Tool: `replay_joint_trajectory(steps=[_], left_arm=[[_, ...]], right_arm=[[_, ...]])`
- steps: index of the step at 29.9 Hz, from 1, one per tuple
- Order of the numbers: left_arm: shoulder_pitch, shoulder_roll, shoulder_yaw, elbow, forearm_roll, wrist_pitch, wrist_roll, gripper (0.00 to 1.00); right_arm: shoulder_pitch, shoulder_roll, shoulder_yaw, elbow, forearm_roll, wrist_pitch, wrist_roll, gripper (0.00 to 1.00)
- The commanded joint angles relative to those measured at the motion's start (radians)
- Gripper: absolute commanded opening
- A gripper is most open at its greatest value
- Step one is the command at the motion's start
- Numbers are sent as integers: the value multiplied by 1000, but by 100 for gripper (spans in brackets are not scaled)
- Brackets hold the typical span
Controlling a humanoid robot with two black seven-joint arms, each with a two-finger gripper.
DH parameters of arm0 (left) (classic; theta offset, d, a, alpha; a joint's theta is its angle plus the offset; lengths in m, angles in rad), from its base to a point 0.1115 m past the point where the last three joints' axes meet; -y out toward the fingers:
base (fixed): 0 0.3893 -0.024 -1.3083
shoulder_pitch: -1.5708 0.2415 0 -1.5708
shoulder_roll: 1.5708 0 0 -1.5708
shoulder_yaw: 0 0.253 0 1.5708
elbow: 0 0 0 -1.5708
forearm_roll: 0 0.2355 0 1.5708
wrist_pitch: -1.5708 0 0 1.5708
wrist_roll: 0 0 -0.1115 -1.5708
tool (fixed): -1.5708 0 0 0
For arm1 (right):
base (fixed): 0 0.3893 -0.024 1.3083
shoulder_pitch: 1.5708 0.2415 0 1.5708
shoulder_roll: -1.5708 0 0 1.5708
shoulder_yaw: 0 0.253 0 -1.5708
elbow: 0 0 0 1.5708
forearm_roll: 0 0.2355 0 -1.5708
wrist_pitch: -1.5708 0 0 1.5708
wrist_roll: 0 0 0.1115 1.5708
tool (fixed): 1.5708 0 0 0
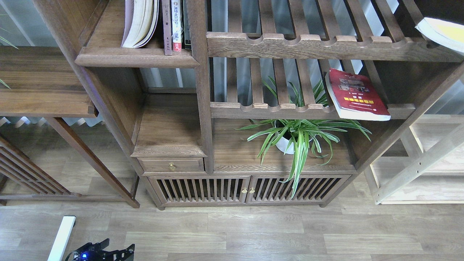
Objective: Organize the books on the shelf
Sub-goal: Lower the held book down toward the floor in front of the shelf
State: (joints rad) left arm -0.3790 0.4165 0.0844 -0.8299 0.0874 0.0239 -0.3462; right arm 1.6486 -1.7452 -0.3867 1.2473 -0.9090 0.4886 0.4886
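Three thick books are showing: a pale one [139,23] is standing on the shelf [136,57] beside three slim volumes [176,25], a red one [357,95] is lying on the lower slatted rack [275,108], and a yellow-green one [442,32] is poking in at the upper right. One potted plant [297,136] is sitting below. The left gripper [101,252] is showing dark and small at the bottom edge; I cannot tell its opening.

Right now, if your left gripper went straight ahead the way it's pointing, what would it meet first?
Hard to say: the left gripper is dark and low at the picture's edge. It seems to point right, over the bare wooden floor, with nothing in its way.
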Motion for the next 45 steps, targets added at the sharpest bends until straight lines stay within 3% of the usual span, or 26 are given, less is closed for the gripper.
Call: replay_joint_trajectory(steps=[1, 22, 34, 45], left_arm=[[-1, -2, 0, 0, 0, -1, -1, 90], [2, -19, 0, 0, 2, 1, -5, 90], [3, -64, 0, 43, 2, 1, -4, 90], [8, -133, 9, 140, 2, -13, -5, 90]], right_arm=[[-1, 0, -47, -2, -16, 0, 0, 3], [5, 0, -418, -86, -14, -56, 0, 3], [13, 0, -644, -127, 176, -249, 0, 3], [-52, 236, -695, -175, 347, -358, 0, 4]])
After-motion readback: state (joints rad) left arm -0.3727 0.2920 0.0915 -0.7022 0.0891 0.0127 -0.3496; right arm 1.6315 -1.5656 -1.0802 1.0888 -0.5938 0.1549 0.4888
